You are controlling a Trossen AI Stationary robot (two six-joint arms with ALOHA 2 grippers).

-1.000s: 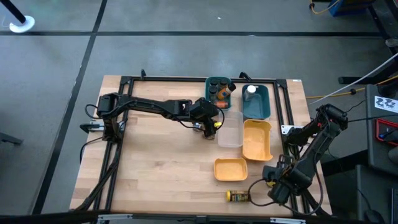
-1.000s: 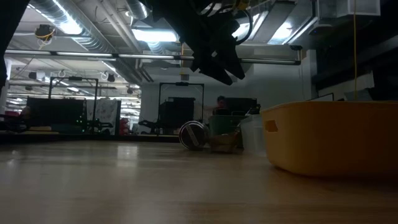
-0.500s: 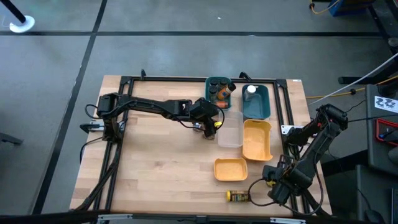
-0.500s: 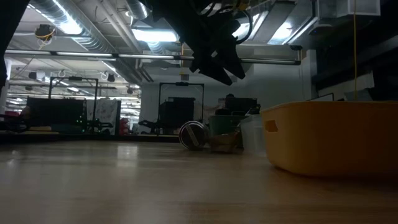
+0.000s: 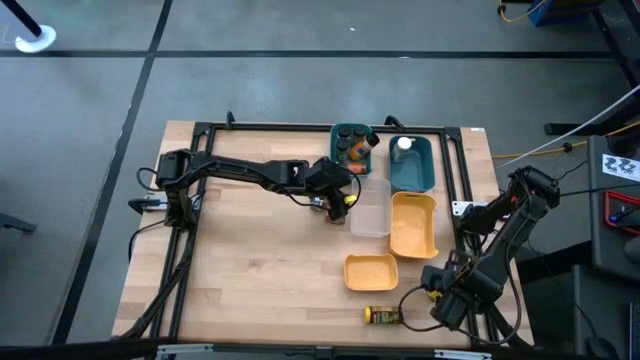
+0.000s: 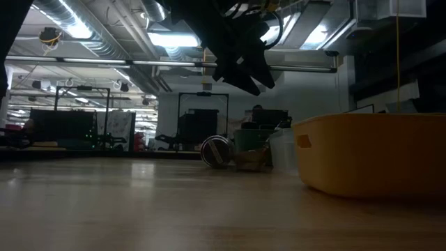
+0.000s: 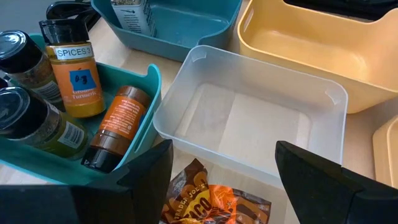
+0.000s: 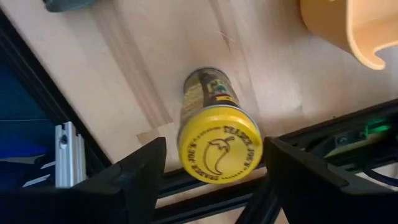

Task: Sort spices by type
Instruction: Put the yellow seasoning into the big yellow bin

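Orange-brown and crinkled, the packet lies on the wood just below the left gripper, whose fingers stand wide apart with nothing between them. It sits right against the near wall of the clear bin, with the teal bin of jars close on the other side. An orange-labelled turmeric jar leans in that teal bin, a brown bottle lies on its side inside it, and three dark-lidded jars sit beside them.

My worry is the crowding. If the left fingers come down as they are, one could catch the clear bin's wall or the brown bottle and shove either aside; and a flat, slippery packet may simply slide from a pinch made too high.

Far off at the table's front edge, a yellow-lidded jar stands upright, touching or nearly touching the black frame rail. The right gripper hovers over it, fingers spread to either side and holding nothing. An upright jar could tip over under a glancing touch, or wedge against the rail.

From overhead I can see the whole layout: left gripper mid-table by the bins, right gripper low at the corner beside the upright jar, and a second teal bin holding a white-topped container. Only the wrist cameras show the labels, the pepper printed on the lid and the finger gaps. The table-level view adds a jar lying on its side.
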